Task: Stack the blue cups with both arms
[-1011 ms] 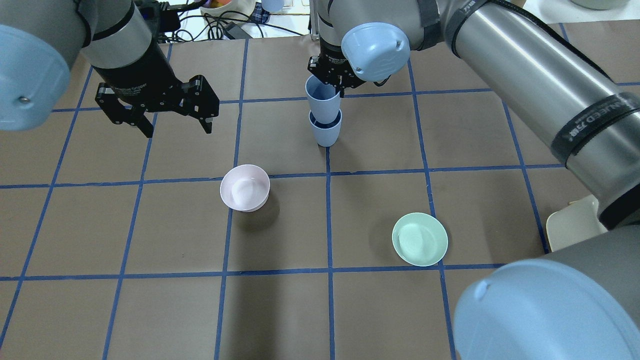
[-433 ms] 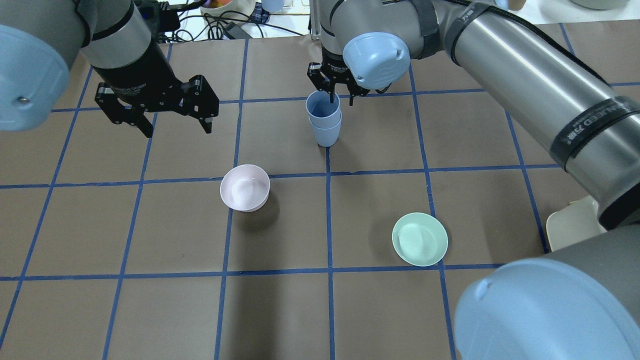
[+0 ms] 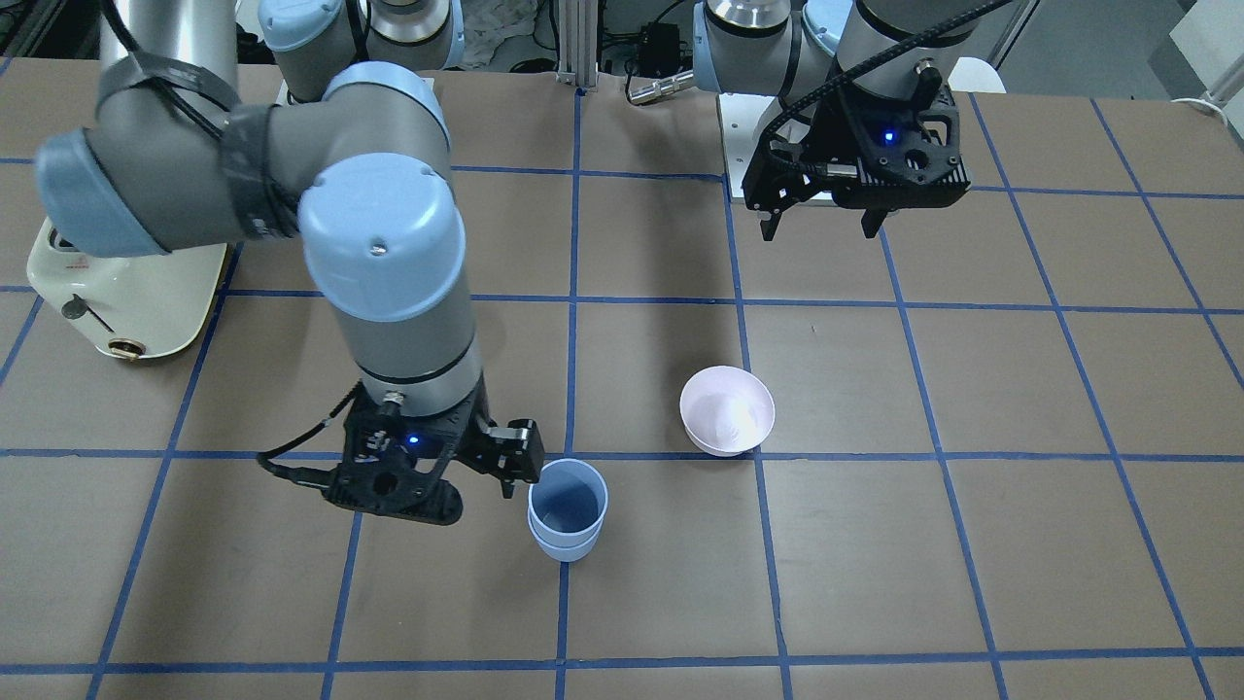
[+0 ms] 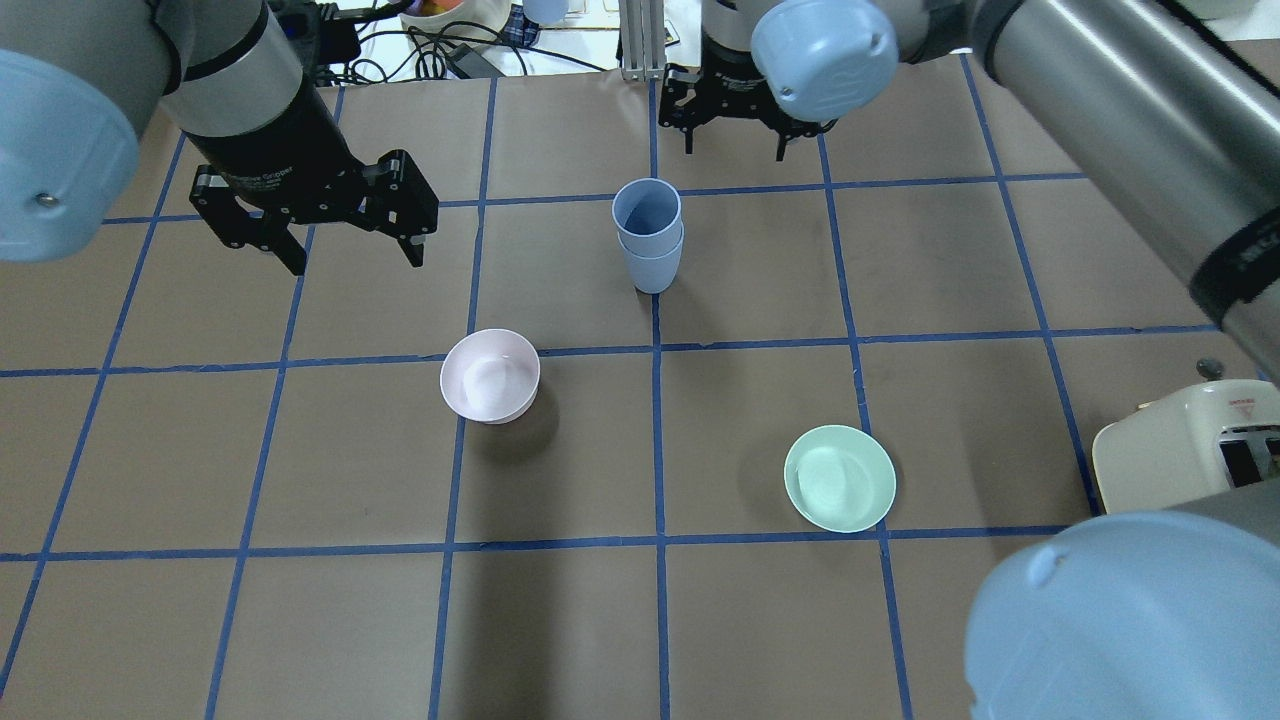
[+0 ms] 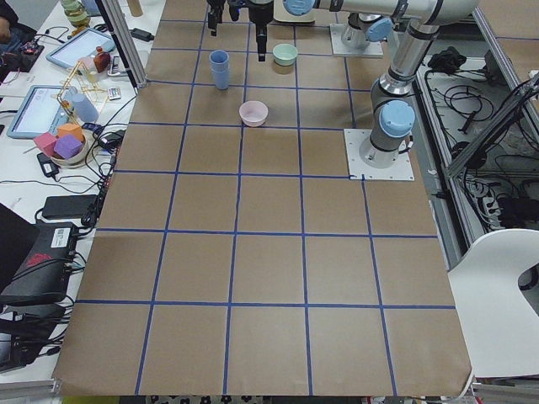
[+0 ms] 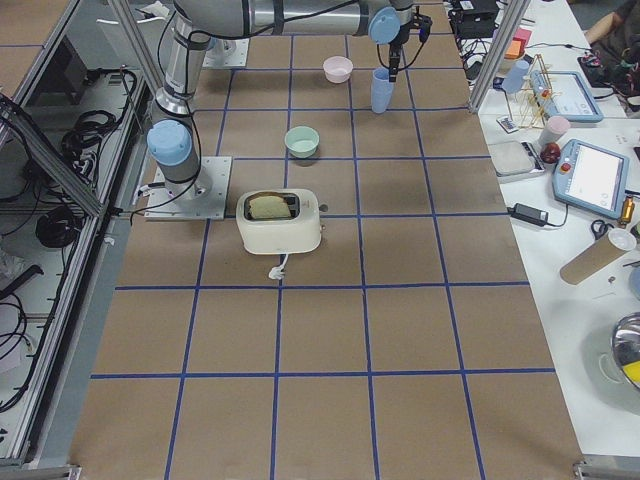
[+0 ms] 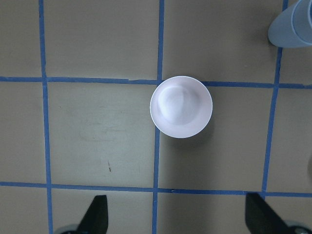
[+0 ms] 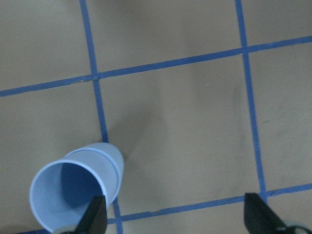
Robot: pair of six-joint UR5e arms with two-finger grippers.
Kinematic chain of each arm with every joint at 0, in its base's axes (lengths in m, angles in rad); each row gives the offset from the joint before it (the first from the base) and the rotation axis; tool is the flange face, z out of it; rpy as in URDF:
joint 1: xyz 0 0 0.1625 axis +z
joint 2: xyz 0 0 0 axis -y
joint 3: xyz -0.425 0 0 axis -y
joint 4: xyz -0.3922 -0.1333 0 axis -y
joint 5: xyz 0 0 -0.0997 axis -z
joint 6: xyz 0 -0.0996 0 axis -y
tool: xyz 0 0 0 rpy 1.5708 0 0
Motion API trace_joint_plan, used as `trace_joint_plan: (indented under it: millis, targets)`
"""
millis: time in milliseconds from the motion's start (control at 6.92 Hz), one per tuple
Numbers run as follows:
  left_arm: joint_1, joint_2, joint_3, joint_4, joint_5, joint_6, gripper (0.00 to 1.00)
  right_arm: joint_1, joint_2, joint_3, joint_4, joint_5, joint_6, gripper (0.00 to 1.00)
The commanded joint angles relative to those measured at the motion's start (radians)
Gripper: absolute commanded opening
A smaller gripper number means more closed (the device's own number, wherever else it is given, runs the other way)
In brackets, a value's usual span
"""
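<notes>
The two blue cups (image 4: 648,235) stand nested as one stack on the table, the upper cup seated in the lower one; the stack also shows in the front view (image 3: 568,510) and the right wrist view (image 8: 78,195). My right gripper (image 4: 733,150) is open and empty, raised beyond the stack and a little to its right, not touching it. In the front view it (image 3: 428,491) hangs just beside the stack. My left gripper (image 4: 356,262) is open and empty, well to the left of the stack, and also shows in the front view (image 3: 818,231).
A pale pink bowl (image 4: 490,375) sits near the centre, directly below my left wrist camera (image 7: 181,107). A mint-green bowl (image 4: 839,478) lies nearer the robot on the right. A cream toaster (image 4: 1170,445) stands at the right edge. Cables and clutter lie beyond the far edge.
The right gripper let go of the upper cup, which dropped into the lower one. The gripper opened as it rose a little and moved slightly to the right. The left arm has not moved.
</notes>
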Motion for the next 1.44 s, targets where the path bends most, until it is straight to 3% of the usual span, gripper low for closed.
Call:
trace_joint_plan:
  millis: [0,289,433,1300]
  targets:
    - [0.000,0.000,0.000,0.000,0.000,0.000,1.00,-0.148,-0.132,0.060,0.101,-0.046,-0.294,1.00]
    - [0.000,0.000,0.002,0.002,0.000,0.000,1.00,-0.205,-0.311,0.245,0.086,-0.043,-0.401,1.00]
    - [-0.002,0.003,-0.002,0.000,0.000,0.002,1.00,-0.208,-0.356,0.290,0.048,-0.023,-0.406,1.00]
    - [-0.002,0.003,0.000,-0.002,0.000,0.005,1.00,-0.207,-0.380,0.277,0.037,-0.029,-0.407,1.00]
